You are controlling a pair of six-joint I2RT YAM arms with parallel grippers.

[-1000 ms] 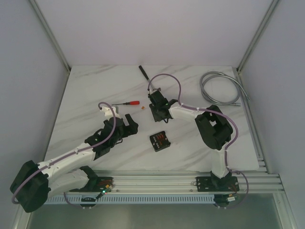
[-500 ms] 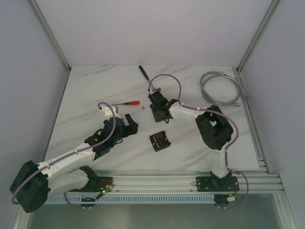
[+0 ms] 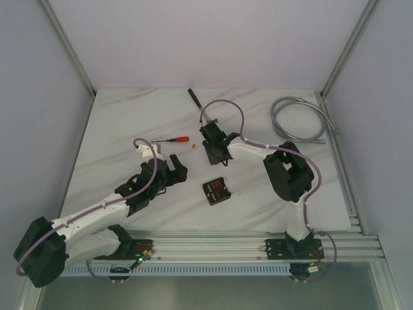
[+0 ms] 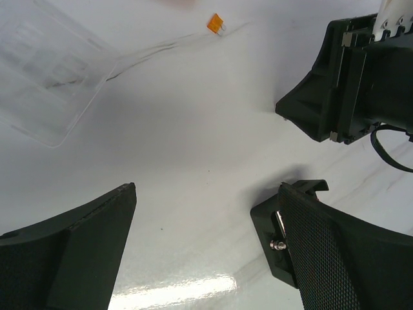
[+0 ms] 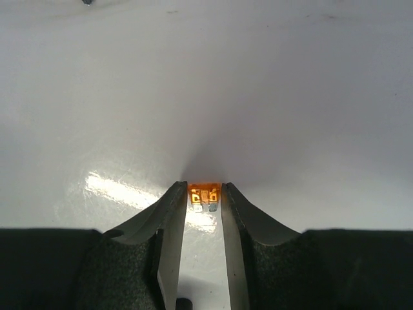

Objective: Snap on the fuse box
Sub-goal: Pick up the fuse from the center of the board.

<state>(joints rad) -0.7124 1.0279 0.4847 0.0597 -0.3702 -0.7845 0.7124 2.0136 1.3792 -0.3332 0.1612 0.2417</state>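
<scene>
While the left gripper (image 3: pixel 177 166) is held with its jaws spread wide and nothing between them, the fuse box (image 3: pixel 216 190) is found on the near part of the table (image 3: pixel 116 129). It lies to the right of that gripper, touched by neither arm. Red and orange fuses are seen seated in its slots.

Just behind the box, the right gripper (image 5: pixel 204 188) is lowered close to the surface, its jaws drawn narrow. An orange fuse (image 5: pixel 205 196) is pinched at the very fingertips. Whether this fuse is lifted clear of the table or resting on it cannot be told from the wrist view.

Farther back, a loose fuse (image 3: pixel 193 148) is seen beside the right gripper, apart from it. A clear plastic cover (image 4: pixel 48 71) lies flat nearby and is probably the box's lid. A red-handled screwdriver (image 3: pixel 177 139), a grey cable (image 3: pixel 300 119) and a black tool (image 3: pixel 193 97) are left toward the far side.

The step in hand is judged to be the loading of a fuse, the lid not yet being fitted. For the next move, the pinched fuse would have to be carried back over the box, lined up with a free slot and pressed home squarely. Only then could the cover be snapped on.
</scene>
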